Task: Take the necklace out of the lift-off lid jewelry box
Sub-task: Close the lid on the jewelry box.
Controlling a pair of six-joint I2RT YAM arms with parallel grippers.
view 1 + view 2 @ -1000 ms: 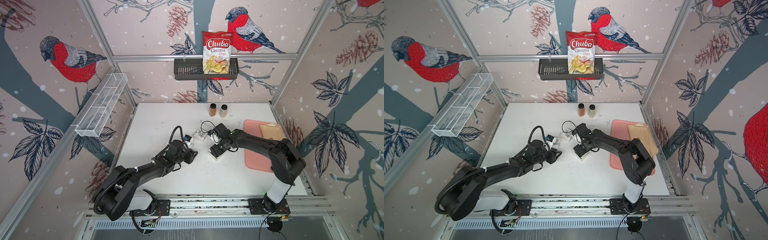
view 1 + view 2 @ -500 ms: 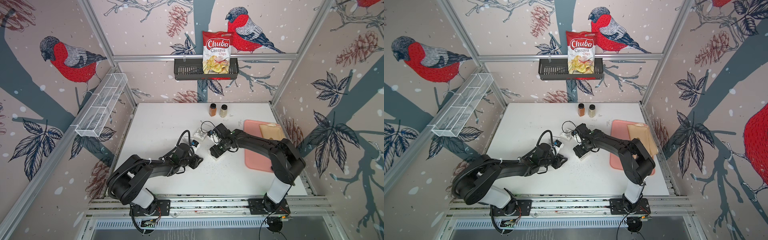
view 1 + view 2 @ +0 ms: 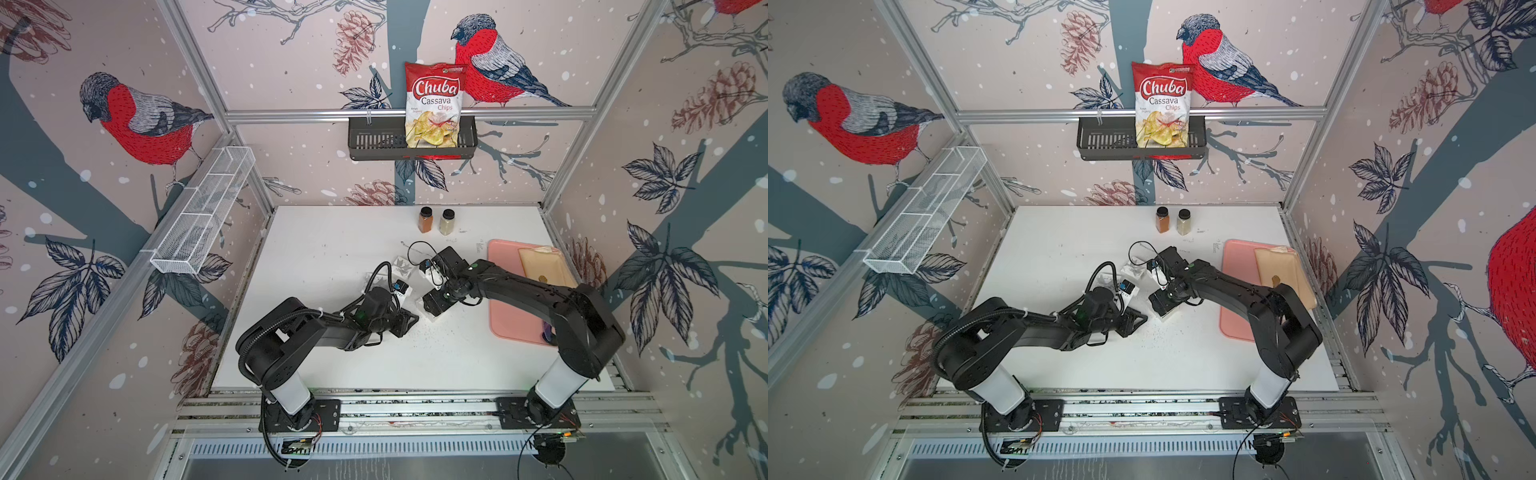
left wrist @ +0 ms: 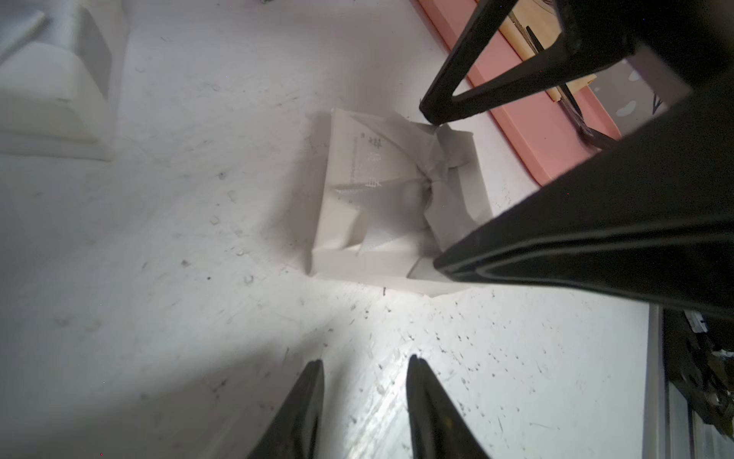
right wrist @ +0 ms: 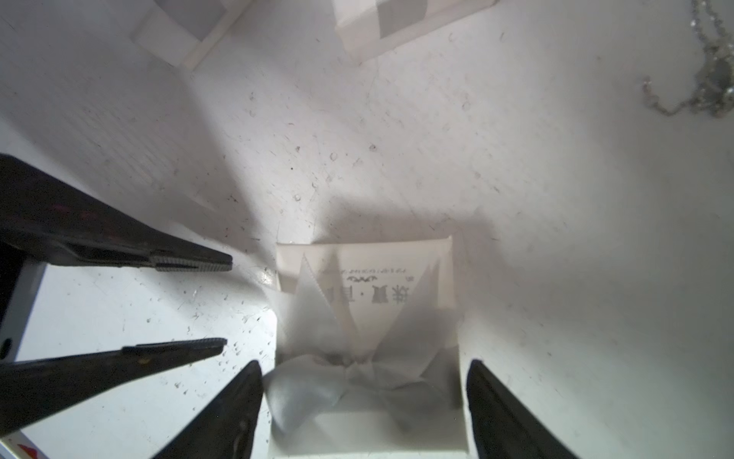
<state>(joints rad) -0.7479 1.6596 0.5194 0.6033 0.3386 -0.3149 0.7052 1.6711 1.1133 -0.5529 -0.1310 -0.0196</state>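
- closed box: white, grey ribbon round it; on the table (image 3: pixel 332 249), left and far of the lid.
- lid (image 5: pixel 369 286): cream square lying flat near the table's middle, with grey printed characters on top and a grey-white satin bow (image 5: pixel 302 393) tied across it.
- necklace (image 5: pixel 711 83): fine silvery chain bunched in a loose heap on the bare table, outside the box and well apart from the lid.
- left gripper (image 4: pixel 364 361): low over the table, just left and near of the lid; jaws narrow but parted, nothing between them.
- right gripper (image 5: pixel 363 362): jaws wide, straddling the lid; one fingertip (image 5: pixel 250 373) against the bow loop, a thin gap at the opposite lid edge, no firm grip seen.
- pink tray (image 3: pixel 505 307): right of the lid, with a tan pouch (image 3: pixel 540 266) on its far part.
- right wrist view alone gives the necklace; both wrist views give the lid print.
- in both top views the lid is mostly covered by the right gripper.
- necklace cut off at the frame edge; too fine to make out in either top view, so its side of the scene cannot be told.
- second white piece (image 3: pixel 376 277) beside the closed box is partly behind the left arm's cable; identity unclear.
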